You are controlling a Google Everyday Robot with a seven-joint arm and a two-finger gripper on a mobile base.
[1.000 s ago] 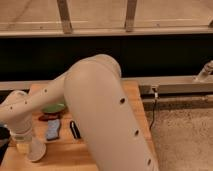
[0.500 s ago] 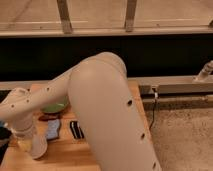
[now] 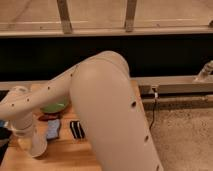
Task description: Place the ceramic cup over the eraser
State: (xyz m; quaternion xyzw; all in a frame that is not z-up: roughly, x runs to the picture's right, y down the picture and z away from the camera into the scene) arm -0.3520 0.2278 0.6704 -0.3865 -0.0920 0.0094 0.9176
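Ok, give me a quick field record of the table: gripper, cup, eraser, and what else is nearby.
gripper: low over the table's front-left, shut, apparently on the ceramic cup
ceramic cup: off-white, at the gripper's end, left of the eraser, not over it
eraser: black striped block, uncovered
blue-grey pad: between cup and eraser
green dish: behind the pad
wooden table: carries all of these
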